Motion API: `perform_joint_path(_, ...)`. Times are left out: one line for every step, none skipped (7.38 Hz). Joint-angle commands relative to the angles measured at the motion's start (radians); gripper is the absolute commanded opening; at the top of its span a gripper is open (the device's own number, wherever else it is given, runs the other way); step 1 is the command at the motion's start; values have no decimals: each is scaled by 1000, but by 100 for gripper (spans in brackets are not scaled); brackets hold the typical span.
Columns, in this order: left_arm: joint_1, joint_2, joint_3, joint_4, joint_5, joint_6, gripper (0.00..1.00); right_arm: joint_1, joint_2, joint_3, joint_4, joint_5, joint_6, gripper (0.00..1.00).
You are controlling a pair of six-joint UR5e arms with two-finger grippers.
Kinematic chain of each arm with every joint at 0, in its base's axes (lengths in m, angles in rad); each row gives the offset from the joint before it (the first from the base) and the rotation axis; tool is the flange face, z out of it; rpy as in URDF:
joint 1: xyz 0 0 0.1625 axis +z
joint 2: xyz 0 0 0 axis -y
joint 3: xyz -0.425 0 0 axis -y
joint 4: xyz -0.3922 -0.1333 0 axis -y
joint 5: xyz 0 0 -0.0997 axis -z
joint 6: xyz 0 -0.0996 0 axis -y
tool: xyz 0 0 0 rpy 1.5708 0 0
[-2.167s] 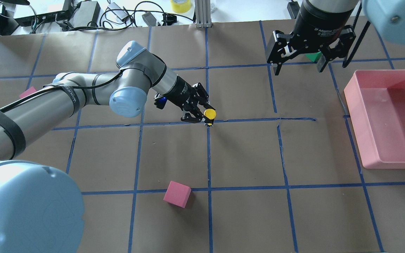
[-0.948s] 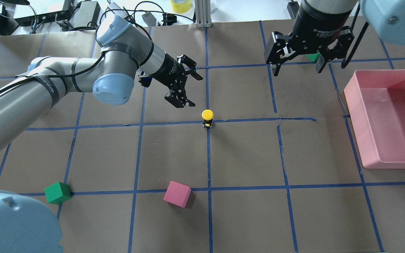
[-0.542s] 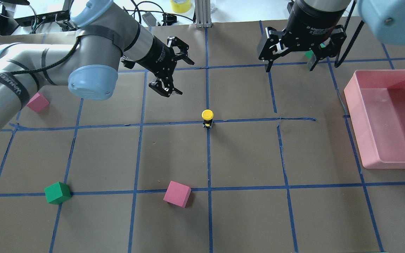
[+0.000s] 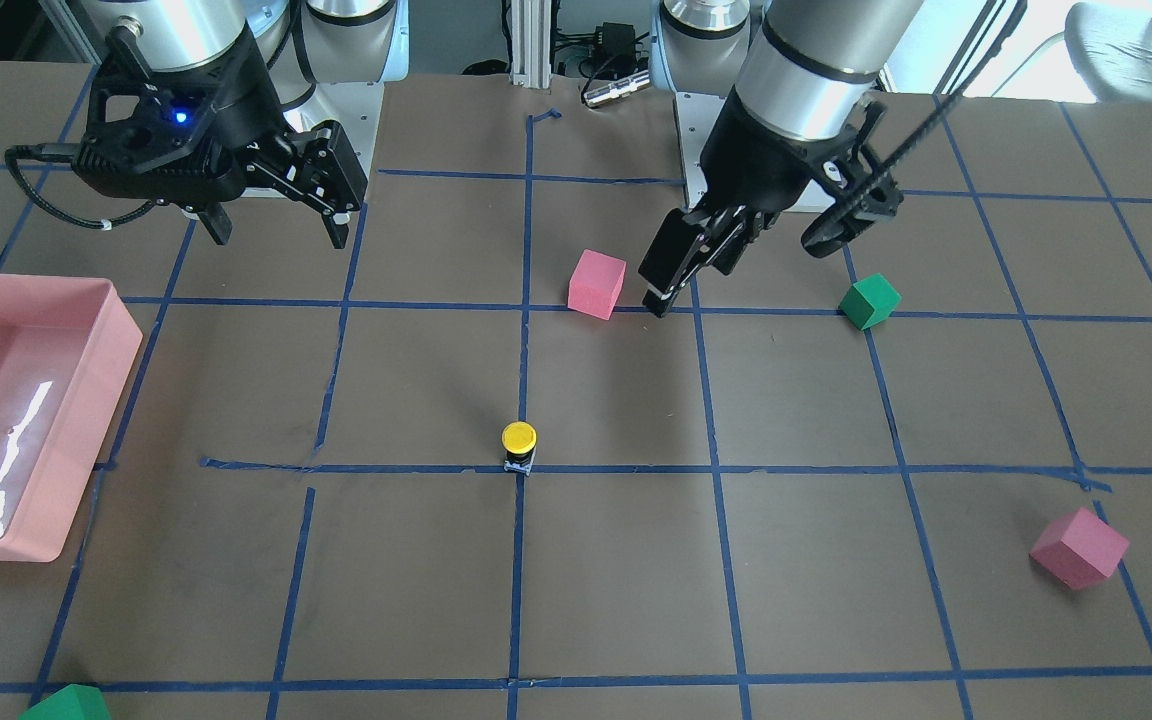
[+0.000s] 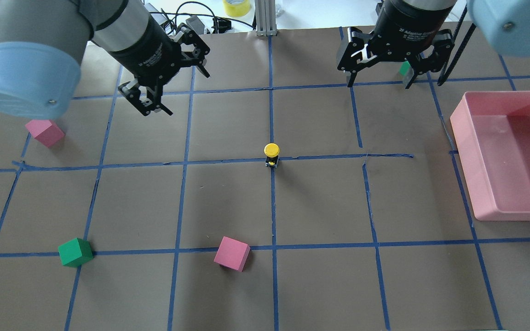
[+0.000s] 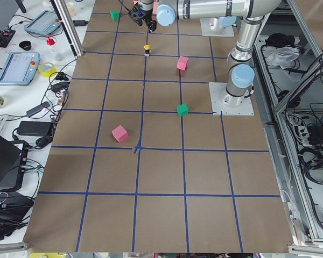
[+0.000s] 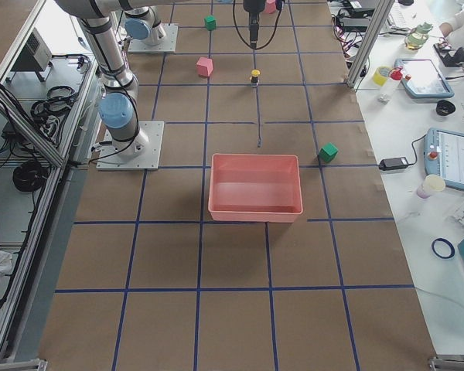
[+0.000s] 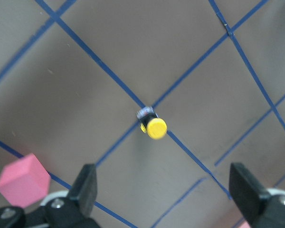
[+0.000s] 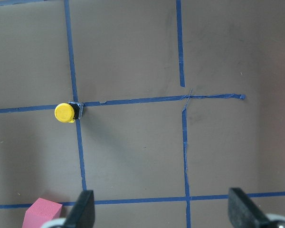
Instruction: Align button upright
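Observation:
The button [image 5: 272,153], with its yellow cap on top, stands upright and alone on a blue tape crossing at the table's middle. It also shows in the front view [image 4: 519,446], the left wrist view [image 8: 154,126] and the right wrist view [image 9: 66,113]. My left gripper [image 5: 188,94] is open and empty, raised well to the far left of the button; it also shows in the front view [image 4: 736,280]. My right gripper [image 5: 377,85] is open and empty, raised at the far right; it also shows in the front view [image 4: 281,242].
A pink tray [image 5: 459,126] sits at the right edge. One pink cube [image 5: 232,253] and a green cube [image 5: 75,252] lie near the front. Another pink cube [image 5: 44,132] lies at the left. A second green cube [image 5: 405,68] sits behind my right gripper.
My left gripper let go of the button, opened, rose and drew back to the far left. The button stays upright on the tape crossing. My right gripper shifted slightly.

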Motion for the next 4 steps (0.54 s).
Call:
perform_joint_path(50,27,44,-68,137,434,100,3,3,-2,-16,16,40,100)
perform_joint_path(97,26,48,-68,129,618,100,15,22,1,-40,6,135,100)
perform_joint_path(125,18,45,-69,131,743,100,53,42,1,-50,-2,199,100)
perform_joint_path(124,15,42,-69,132,776,100,101,53,3,-76,-4,218,100)
